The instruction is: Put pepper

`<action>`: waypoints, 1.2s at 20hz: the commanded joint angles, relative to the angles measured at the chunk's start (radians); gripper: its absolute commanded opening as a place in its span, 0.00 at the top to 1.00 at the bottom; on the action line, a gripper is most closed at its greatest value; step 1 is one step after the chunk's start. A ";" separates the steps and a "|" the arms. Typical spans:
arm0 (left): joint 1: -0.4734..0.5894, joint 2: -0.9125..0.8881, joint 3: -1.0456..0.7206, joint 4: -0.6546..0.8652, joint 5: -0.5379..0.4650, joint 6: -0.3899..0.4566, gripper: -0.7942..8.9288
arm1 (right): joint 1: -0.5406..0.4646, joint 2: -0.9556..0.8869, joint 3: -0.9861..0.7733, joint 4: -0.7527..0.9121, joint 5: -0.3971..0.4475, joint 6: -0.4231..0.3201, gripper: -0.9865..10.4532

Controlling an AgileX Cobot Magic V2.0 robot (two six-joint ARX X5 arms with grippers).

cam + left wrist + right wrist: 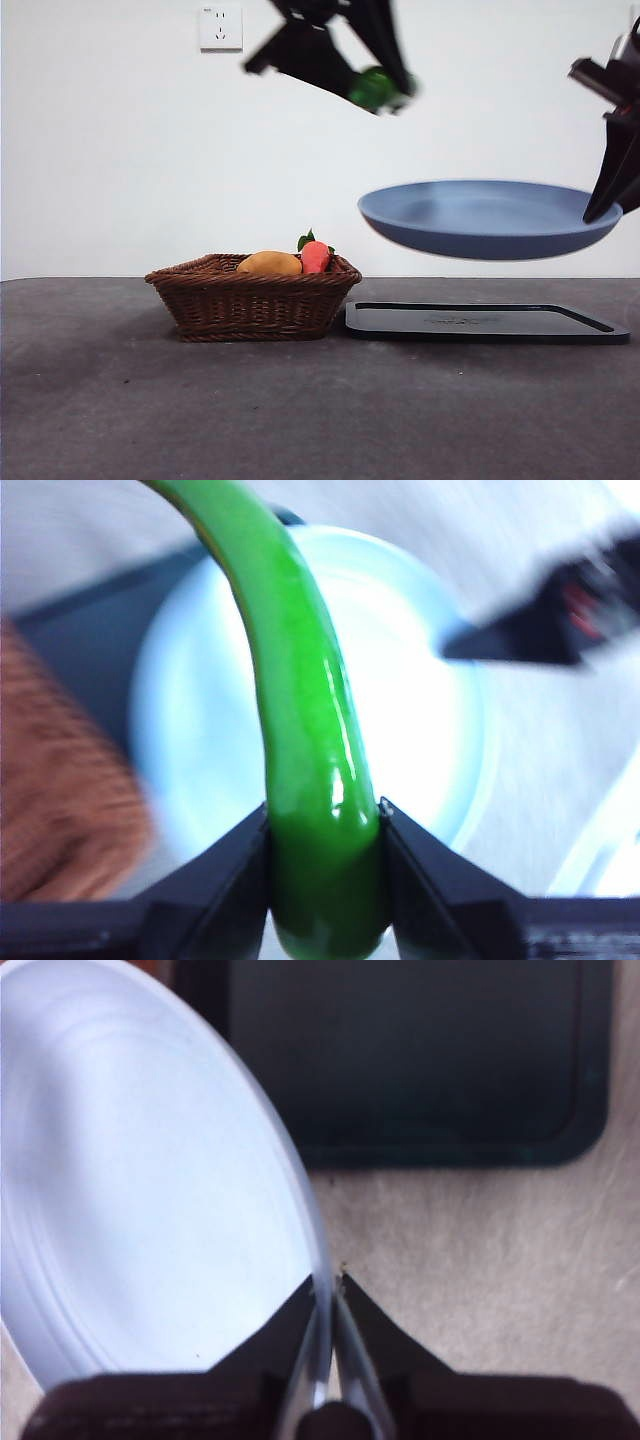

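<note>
Two grippers work aloft: the left gripper [325,880] clamps the pepper [300,730] above the plate [485,215] whose rim the right gripper [328,1290] pinches.

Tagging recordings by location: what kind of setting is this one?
Probably a lab test bench, not a kitchen: a bare grey table, a plain white wall with a socket, and staged props, namely a wicker basket and a black tray.

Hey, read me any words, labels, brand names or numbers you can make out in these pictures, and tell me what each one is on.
No text can be read anywhere.
Black tray: a faint embossed mark at its middle, too small and dim to read.
Wall socket: a tiny mark near its top, too small to read.
Blue plate, pepper, basket: no writing visible.
</note>
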 commanded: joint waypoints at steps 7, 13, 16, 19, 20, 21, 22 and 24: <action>-0.094 0.175 0.014 0.062 -0.064 0.125 0.79 | 0.026 0.016 0.014 0.000 -0.011 0.026 0.91; -0.097 0.226 0.014 0.075 -0.063 0.150 0.79 | 0.026 0.016 0.014 -0.004 -0.011 0.033 0.91; -0.097 0.226 0.014 0.070 -0.063 0.150 0.70 | 0.026 0.016 0.014 -0.016 -0.012 0.036 0.91; -0.099 0.226 0.014 0.046 -0.057 0.150 0.68 | 0.026 0.016 0.014 -0.030 -0.011 0.042 0.91; -0.100 0.226 0.014 0.043 -0.056 0.150 0.68 | 0.026 0.016 0.014 -0.034 -0.011 0.045 0.91; -0.100 0.226 0.014 0.043 -0.054 0.150 0.68 | 0.026 0.016 0.014 -0.042 -0.011 0.050 0.91; -0.101 0.224 0.014 0.043 -0.043 0.149 0.68 | 0.026 0.016 0.014 -0.050 -0.011 0.054 0.91; -0.100 0.207 0.014 0.032 -0.005 0.149 0.68 | 0.026 0.016 0.014 -0.064 -0.009 0.069 0.91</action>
